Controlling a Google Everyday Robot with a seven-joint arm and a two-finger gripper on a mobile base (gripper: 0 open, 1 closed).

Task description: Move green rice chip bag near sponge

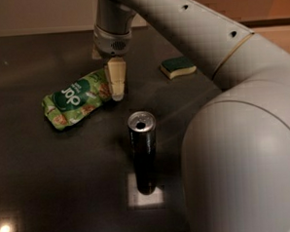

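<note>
The green rice chip bag (pixel 76 98) lies on the dark table at the left, its long side slanting up to the right. The sponge (pixel 178 66), dark green on top with a pale yellow base, lies to the right of it, well apart. My gripper (pixel 117 94) hangs from the grey arm with its cream tips right at the bag's right end, at or just above its edge. Nothing is in the gripper.
A tall dark can (pixel 143 152) with a silver top stands upright in front of the gripper, nearer the camera. The arm's large grey body (pixel 244 152) fills the right side. The dark table (pixel 51 181) extends left and forward.
</note>
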